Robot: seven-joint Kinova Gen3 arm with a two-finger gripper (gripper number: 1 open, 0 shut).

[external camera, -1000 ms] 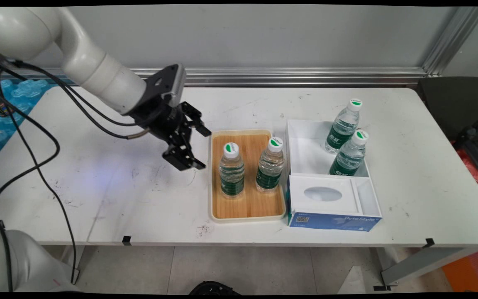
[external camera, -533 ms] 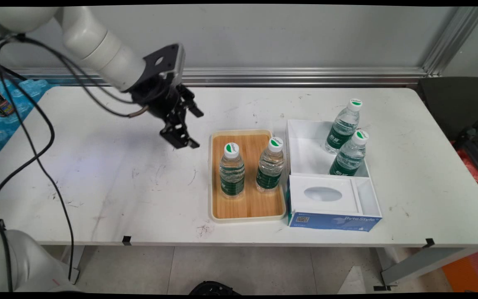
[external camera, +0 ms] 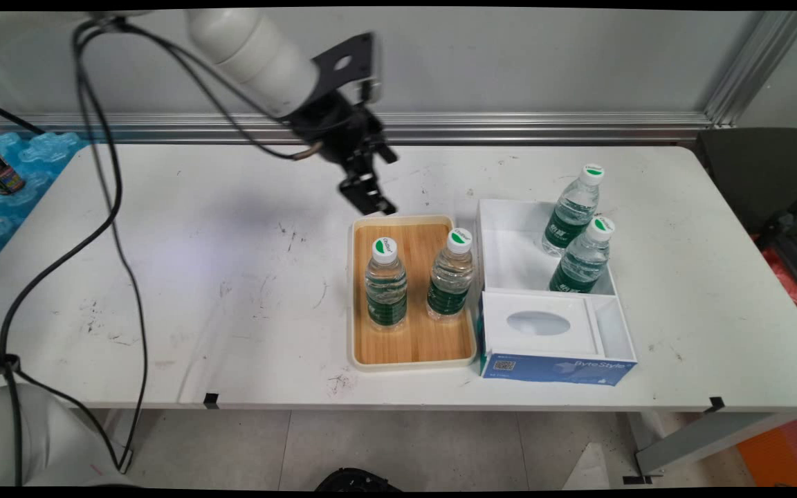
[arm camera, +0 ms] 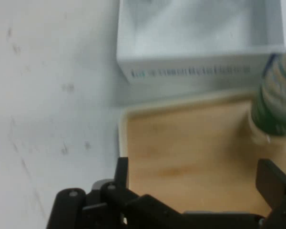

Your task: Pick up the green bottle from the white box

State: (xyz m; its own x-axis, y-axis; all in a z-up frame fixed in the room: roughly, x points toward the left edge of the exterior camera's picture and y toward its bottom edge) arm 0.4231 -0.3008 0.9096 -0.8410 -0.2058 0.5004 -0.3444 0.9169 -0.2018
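Gripper (external camera: 371, 190) spread, empty, above tray (external camera: 364, 290) far rim; risk: clipping nr bottle (external camera: 386, 283), toppling it.

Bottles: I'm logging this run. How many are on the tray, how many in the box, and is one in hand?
Two tray bottles stand on the wooden tray; two box bottles stand in the white box. Nothing is in hand: the gripper hangs open and empty above the tray's far edge.
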